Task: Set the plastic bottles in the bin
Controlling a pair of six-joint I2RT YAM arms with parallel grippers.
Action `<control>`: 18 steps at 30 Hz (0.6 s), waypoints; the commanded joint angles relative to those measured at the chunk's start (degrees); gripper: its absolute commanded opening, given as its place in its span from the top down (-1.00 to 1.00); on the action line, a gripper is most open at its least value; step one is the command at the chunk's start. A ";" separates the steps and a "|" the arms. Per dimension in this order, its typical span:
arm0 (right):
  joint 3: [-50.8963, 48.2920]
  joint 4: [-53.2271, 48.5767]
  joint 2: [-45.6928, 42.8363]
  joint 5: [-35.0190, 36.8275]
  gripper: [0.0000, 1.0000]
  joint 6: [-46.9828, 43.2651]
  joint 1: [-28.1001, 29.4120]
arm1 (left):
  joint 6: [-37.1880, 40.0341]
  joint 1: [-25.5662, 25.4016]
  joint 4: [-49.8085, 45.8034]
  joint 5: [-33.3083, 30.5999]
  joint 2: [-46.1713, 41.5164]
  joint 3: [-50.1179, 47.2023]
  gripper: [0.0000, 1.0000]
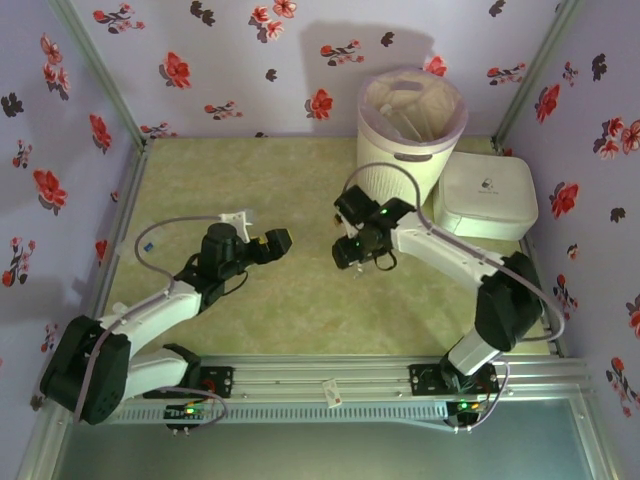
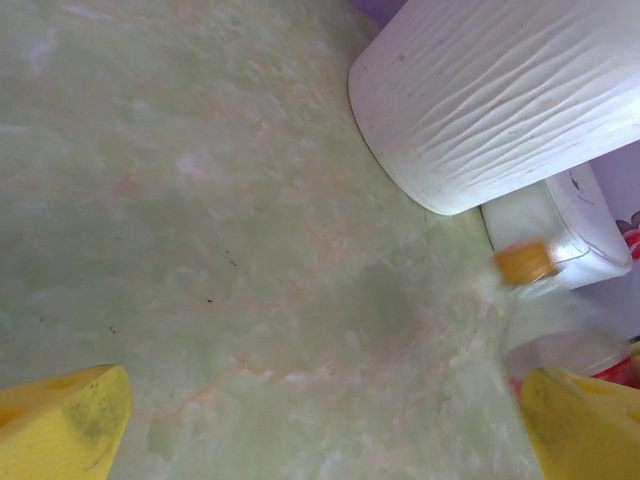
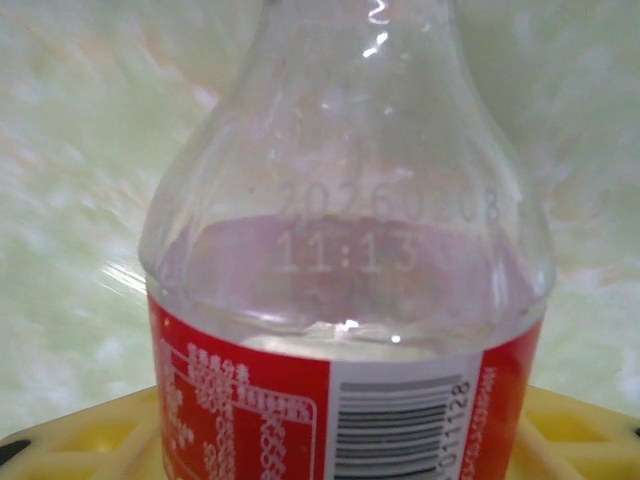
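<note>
Plastic bottles: one clear, red-labelled bottle (image 3: 345, 300) is near mid-desk (image 1: 230, 180), not yet binned. What the bin (image 1: 395, 180) at one o'clock contains is unclear. Right gripper (image 1: 352, 250) brackets that bottle, partly narrowed, grip uncertain. Left gripper (image 1: 281, 240), at its nine o'clock, gapes wide, empty.

Bottle (image 3: 345, 250): clr plastic, glossy, smooth; label (image 3: 250, 410) red, shiny film. Bin (image 2: 500, 90): white plastic, matt, w/ rippled ribs; liner (image 1: 412, 100) thin, semi-sheer film. Tabletop (image 2: 200, 200): smooth, low sheen, mottled green. Left fingers (image 2: 60, 425): yellow plastic, matt, scuffed. Rail (image 1: 300, 372): ribbed metal.
</note>
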 commanded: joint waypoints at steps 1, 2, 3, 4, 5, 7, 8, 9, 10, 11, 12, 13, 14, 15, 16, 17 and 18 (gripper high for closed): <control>7.88 -5.76 -3.85 4.64 -0.22 -4.11 -1.75 | -0.59 0.55 1.92 -0.92 -1.36 -1.32 -0.99; 10.37 -6.71 -4.39 6.37 -0.22 -5.07 -2.07 | -0.61 0.60 1.88 -0.97 -1.55 -1.44 -0.99; 13.68 -8.10 -4.75 8.04 -0.21 -6.35 -2.66 | -0.63 0.67 1.74 -0.93 -1.76 -1.51 -0.99; 17.16 -9.46 -4.78 9.46 -0.20 -7.73 -3.49 | -0.50 0.65 1.55 -0.92 -2.02 -1.51 -0.99; 20.22 -10.33 -4.67 10.61 -0.21 -8.65 -4.40 | -0.29 0.64 1.17 -0.92 -2.28 -1.51 -0.99; 26.98 -11.03 -4.12 12.49 -0.20 -10.91 -6.98 | -0.21 0.68 0.25 -0.92 -2.93 -1.36 -0.99; 29.66 -11.08 -3.64 12.71 -0.20 -11.58 -8.30 | -0.02 0.69 -0.31 -0.93 -3.26 -1.19 -0.99; 32.92 -11.20 -2.76 12.78 -0.21 -12.62 -10.00 | 0.11 0.69 -1.19 -0.93 -3.60 -0.89 -0.99; 36.32 -11.74 -1.55 12.98 -0.20 -13.34 -11.75 | 0.20 0.62 -2.11 -0.92 -3.89 -0.63 -0.99; 39.26 -12.09 -0.47 12.97 -0.20 -14.03 -13.14 | 0.30 0.67 -2.84 -0.94 -4.26 -0.44 -0.99; 42.70 -12.35 1.31 12.89 -0.20 -14.63 -14.85 | 0.37 0.62 -3.64 -0.93 -4.73 -0.37 -0.99; 46.45 -12.93 3.21 12.67 -0.18 -15.22 -16.64 | 0.51 0.69 -4.35 -0.92 -5.34 -0.20 -0.99; 49.64 -13.25 4.93 12.19 -0.10 -15.60 -18.16 | 0.51 0.68 -4.80 -1.00 -5.83 -0.28 -0.99; 53.39 -13.64 7.12 11.58 -0.04 -15.73 -19.94 | 0.58 0.61 -5.49 -1.10 -6.56 -0.25 -0.99; 57.57 -14.46 9.45 10.58 -0.03 -15.73 -21.99 | 0.48 0.67 -6.03 -1.38 -7.21 -0.37 -0.99; 61.53 -15.49 12.25 9.57 -0.02 -15.65 -23.77 | 0.38 0.69 -6.48 -1.73 -7.68 -0.56 -0.99; 65.78 -16.42 15.14 8.58 0.03 -15.48 -25.62 | 0.03 0.68 -6.88 -2.10 -8.31 -0.75 -0.99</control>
